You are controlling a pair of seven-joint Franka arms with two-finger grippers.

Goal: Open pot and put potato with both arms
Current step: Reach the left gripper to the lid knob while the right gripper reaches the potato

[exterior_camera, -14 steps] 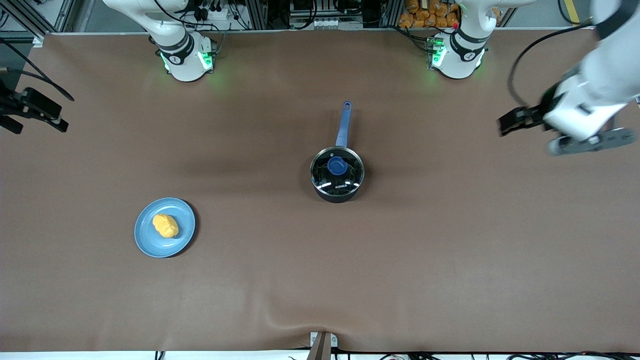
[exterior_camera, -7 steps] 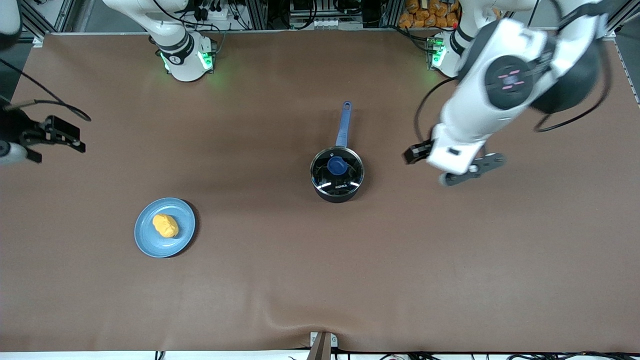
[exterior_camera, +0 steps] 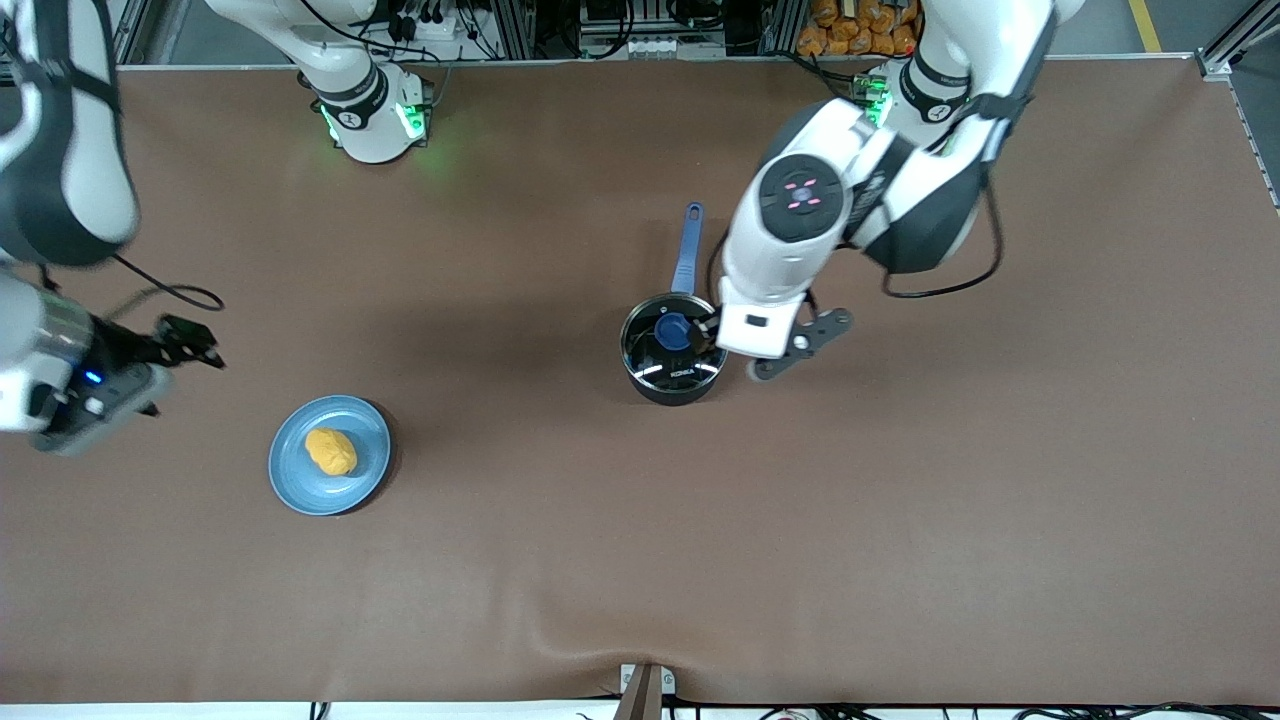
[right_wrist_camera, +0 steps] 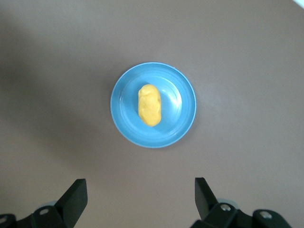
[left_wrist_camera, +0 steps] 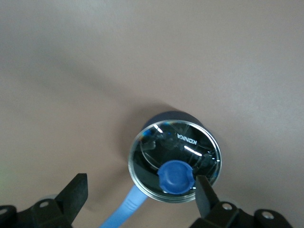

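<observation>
The black pot [exterior_camera: 674, 372] stands mid-table with its glass lid [exterior_camera: 650, 345] on, blue knob [exterior_camera: 673, 330] on top, and blue handle [exterior_camera: 687, 248] pointing toward the robots' bases. My left gripper [exterior_camera: 710, 333] hovers open over the pot's rim on the left arm's side. In the left wrist view the open gripper [left_wrist_camera: 141, 192] is over the lid [left_wrist_camera: 190, 145], with the knob [left_wrist_camera: 176, 176] close to one finger [left_wrist_camera: 204, 194]. The potato [exterior_camera: 331, 451] lies on a light-blue plate [exterior_camera: 372, 440]. My right gripper [exterior_camera: 195, 342] is open above bare table near the plate. The right wrist view shows the open gripper [right_wrist_camera: 139, 194] high above the table and still short of the potato [right_wrist_camera: 149, 105].
The brown table cloth [exterior_camera: 900, 500] covers the whole table. The plate [right_wrist_camera: 180, 102] lies toward the right arm's end, nearer the front camera than the pot. The pot's handle [left_wrist_camera: 128, 209] shows between the left gripper's fingers.
My left arm has swung in from the left arm's end of the table to over the pot. My right arm has moved in toward the plate.
</observation>
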